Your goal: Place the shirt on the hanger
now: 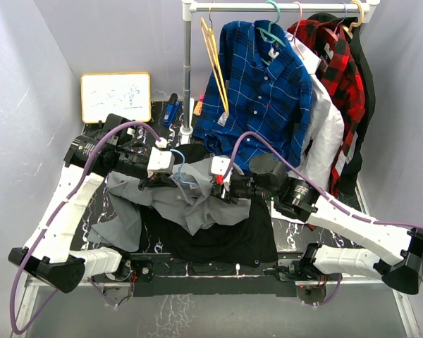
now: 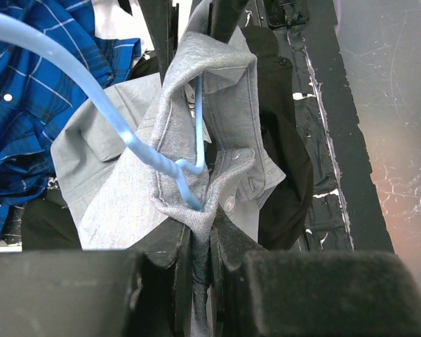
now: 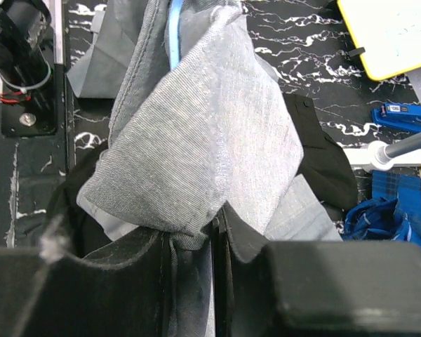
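Left pincer pinched the shirt, right pincer part open around it, rack crowding behind. Both wrist views showed hanger threaded inside it.

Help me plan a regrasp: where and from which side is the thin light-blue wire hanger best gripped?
Probably the bare hook stem of the thin light-blue wire hanger, just above its twisted neck; the rest lies inside the collar of the plain grey button-up shirt. Come from above, jaws across the wire. The left gripper is shut on shirt fabric now, the right gripper part open around it.
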